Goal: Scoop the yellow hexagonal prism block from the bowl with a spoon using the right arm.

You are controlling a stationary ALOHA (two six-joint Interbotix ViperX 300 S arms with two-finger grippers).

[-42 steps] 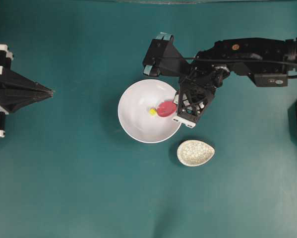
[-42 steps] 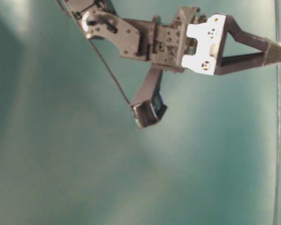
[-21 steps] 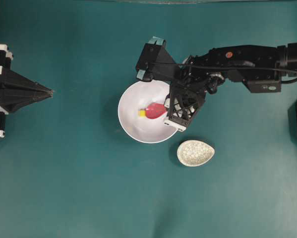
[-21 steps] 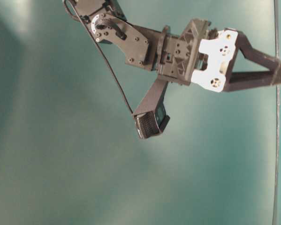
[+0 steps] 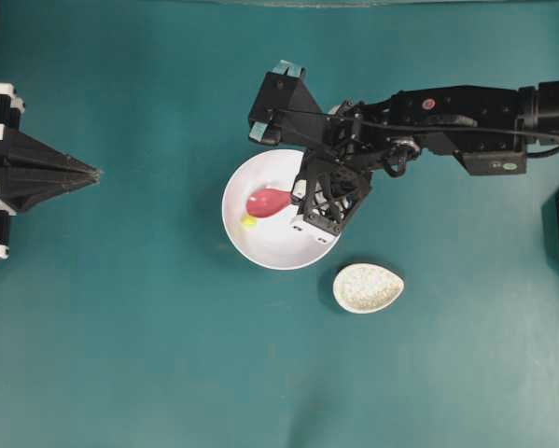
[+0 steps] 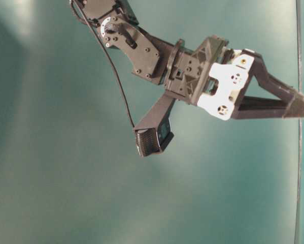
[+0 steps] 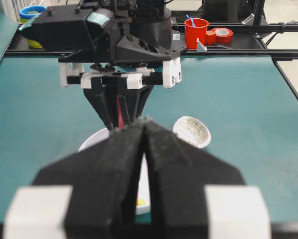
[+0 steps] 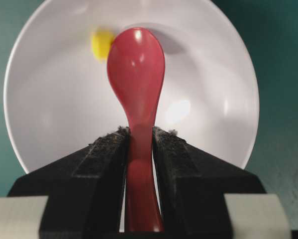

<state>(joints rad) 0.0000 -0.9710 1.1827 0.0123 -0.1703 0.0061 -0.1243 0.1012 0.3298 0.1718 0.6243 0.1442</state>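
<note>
The white bowl (image 5: 260,257) sits mid-table. My right gripper (image 5: 296,198) reaches over it from the right, shut on the handle of the pink-red spoon (image 5: 265,202). In the right wrist view the handle is pinched between the fingers of that gripper (image 8: 140,130), and the spoon (image 8: 135,64) points into the bowl (image 8: 49,124). The yellow block (image 8: 101,44) lies on the bowl's floor beside the scoop's tip, outside the scoop. From overhead the block (image 5: 248,222) is near the bowl's left wall. My left gripper (image 5: 97,172) stays at the far left, shut and empty.
A speckled beige egg-shaped rest (image 5: 368,287) lies just below and right of the bowl. Beyond the table's far edge in the left wrist view stand a red cup (image 7: 196,32) and tape rolls (image 7: 221,35).
My right gripper has swept left across the bowl with the spoon. The yellow block has slid left ahead of the scoop toward the bowl's left wall. The left arm has not moved.
</note>
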